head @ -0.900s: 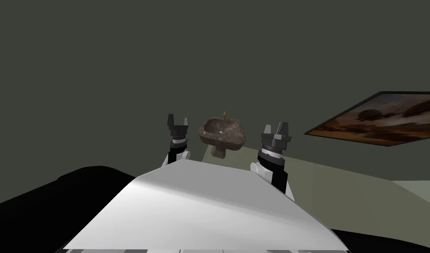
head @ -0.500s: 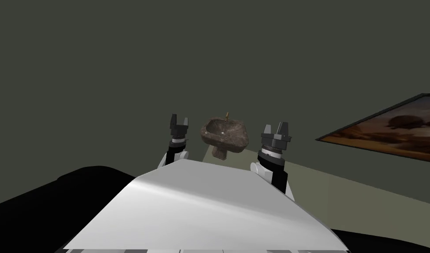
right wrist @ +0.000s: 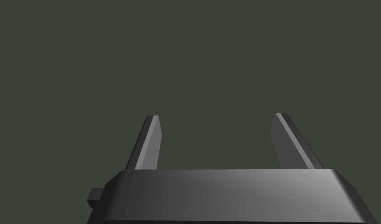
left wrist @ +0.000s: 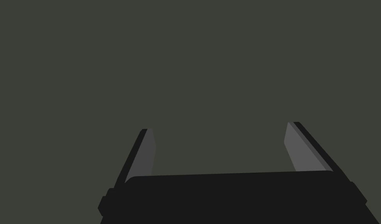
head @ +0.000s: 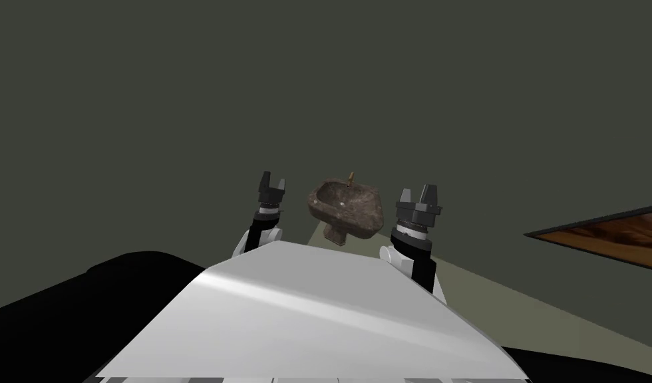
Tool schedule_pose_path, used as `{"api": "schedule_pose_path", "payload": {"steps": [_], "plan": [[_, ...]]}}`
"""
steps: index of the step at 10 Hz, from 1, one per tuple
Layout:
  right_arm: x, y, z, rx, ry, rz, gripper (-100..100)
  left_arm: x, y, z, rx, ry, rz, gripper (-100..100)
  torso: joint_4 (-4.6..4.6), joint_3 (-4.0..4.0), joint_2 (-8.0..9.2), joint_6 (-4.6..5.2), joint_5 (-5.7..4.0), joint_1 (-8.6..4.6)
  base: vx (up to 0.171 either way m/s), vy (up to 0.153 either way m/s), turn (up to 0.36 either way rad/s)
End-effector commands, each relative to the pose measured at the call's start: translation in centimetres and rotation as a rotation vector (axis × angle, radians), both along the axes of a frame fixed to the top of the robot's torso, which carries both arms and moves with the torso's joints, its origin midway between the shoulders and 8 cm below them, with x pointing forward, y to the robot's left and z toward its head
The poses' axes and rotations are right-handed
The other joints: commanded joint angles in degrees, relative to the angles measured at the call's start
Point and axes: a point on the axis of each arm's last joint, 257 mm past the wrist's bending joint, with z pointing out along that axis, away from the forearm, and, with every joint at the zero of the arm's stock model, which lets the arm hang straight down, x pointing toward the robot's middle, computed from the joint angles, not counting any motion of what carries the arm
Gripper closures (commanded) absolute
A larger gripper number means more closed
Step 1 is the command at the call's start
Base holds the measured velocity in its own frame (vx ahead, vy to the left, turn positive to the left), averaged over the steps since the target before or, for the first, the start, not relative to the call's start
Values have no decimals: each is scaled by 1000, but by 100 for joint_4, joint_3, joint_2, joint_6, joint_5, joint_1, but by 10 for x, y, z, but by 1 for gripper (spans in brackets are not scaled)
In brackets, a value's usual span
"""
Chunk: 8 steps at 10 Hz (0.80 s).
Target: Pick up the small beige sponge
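Progress stands at the very start, by my reading: nothing is held, and the small beige sponge has yet to be found, so locating it, closing in, grasping and lifting all remain. Where the sponge lies I cannot tell, so nothing can be said of its colour, its shape or how it would give under a squeeze. My guess is that it sits at or near the basin, though the one tiny pale spot in the bowl is too small to name. Going from the left of the head view, a black area (head: 58,299) takes the lower left corner. Just left of centre the left tool (head: 271,181) is raised, its two fingers (left wrist: 147,153) standing well apart with nothing between them, facing a flat, dark grey-green wall (head: 185,100). At centre, between the two tools and beyond them, a mottled brown sink (head: 346,211) on a short pedestal stands by that wall, with a small brass-coloured tap (head: 350,178) at its back rim. Just right of centre the right tool (head: 417,195) is raised likewise, its fingers (right wrist: 150,146) spread wide and empty. A pale strip of floor (head: 517,292) runs toward the lower right, and at the right edge a dark-framed picture (head: 604,234) in brown tones cuts into the frame.
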Motion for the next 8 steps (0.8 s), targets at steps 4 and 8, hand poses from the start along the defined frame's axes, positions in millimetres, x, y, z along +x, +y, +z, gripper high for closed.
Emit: {"api": "schedule_pose_path", "payload": {"steps": [4, 8], "plan": [[0, 0, 0, 0, 0, 0, 0, 15, 10, -11, 6, 89, 30, -100, 1, 2, 3, 0, 3, 11, 35, -53, 144], [0, 0, 0, 0, 0, 0, 0, 27, 19, -21, 8, 165, 56, -100, 2, 5, 10, 1, 3, 15, 20, -49, 112]]}}
